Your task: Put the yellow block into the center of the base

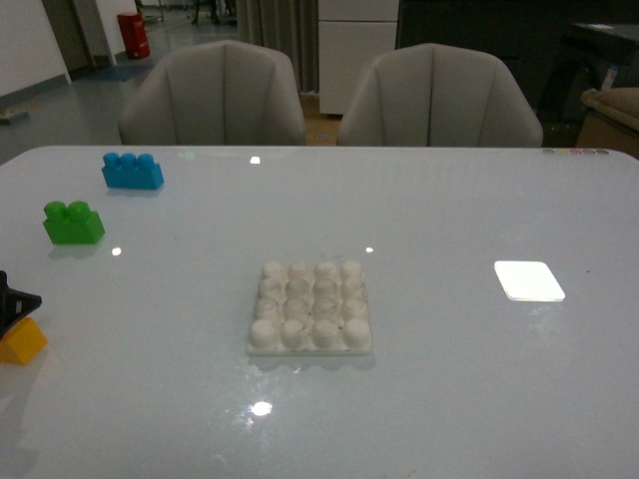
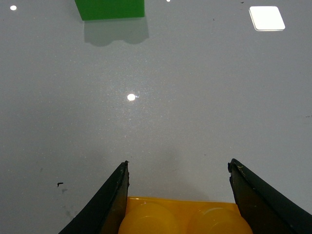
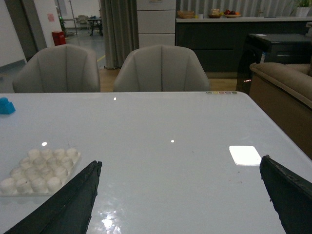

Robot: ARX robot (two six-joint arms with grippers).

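The yellow block [image 1: 21, 342] sits at the table's left edge, held by my left gripper [image 1: 12, 304], which is shut on it. In the left wrist view the block [image 2: 183, 217] shows its two studs between the black fingers [image 2: 109, 204]; the gripper's [image 2: 179, 168] tips reach past it. The white studded base [image 1: 311, 307] lies at the table's middle, well to the right of the block; it also shows in the right wrist view [image 3: 40, 170]. My right gripper [image 3: 180, 168] is open and empty above the table, out of the front view.
A green two-stud brick [image 1: 72, 222] and a blue three-stud brick [image 1: 132, 171] lie at the back left. The green brick [image 2: 110, 9] lies ahead of the left gripper. A smooth white square patch [image 1: 529, 280] is right of the base. Two chairs [image 1: 214, 95] stand behind the table.
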